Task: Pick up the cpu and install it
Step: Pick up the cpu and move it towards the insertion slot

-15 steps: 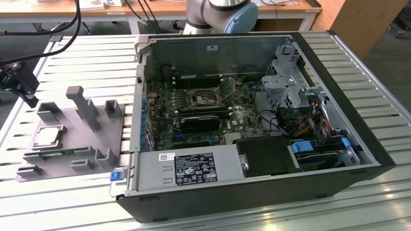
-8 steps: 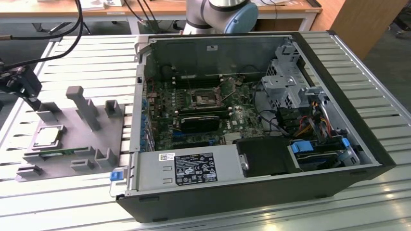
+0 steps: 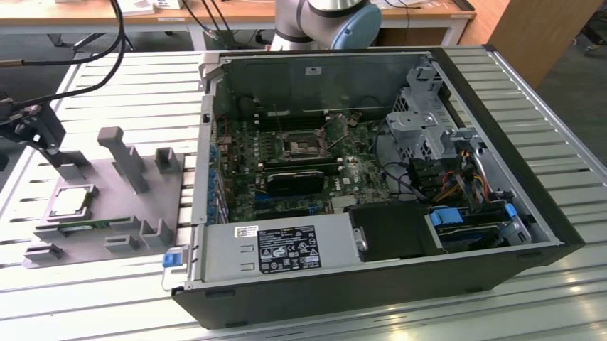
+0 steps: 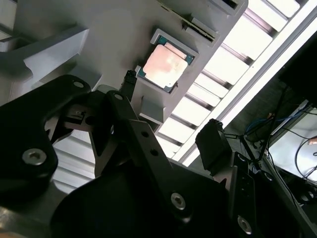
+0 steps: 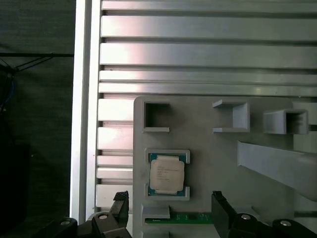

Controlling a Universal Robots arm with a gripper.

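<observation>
Hovering near the chip (image 5: 167,174), my claw (image 5: 169,199) is open and holds nothing. The chip lies flat in its pocket by the grey tray's (image 5: 213,163) edge. I should keep my fingers (image 5: 221,208) level, one each side, and squeeze gently.

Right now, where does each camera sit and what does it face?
Exterior view: off the arm, above the table, looking down at the open computer case and grey holder; the arm's joint shows.
First wrist view: on the arm, looking straight down on the cpu; open jaws' tips show.
Second wrist view: on the arm, slanting past the black jaws at the cpu.
All three share the cpu in the grey holder.
</observation>
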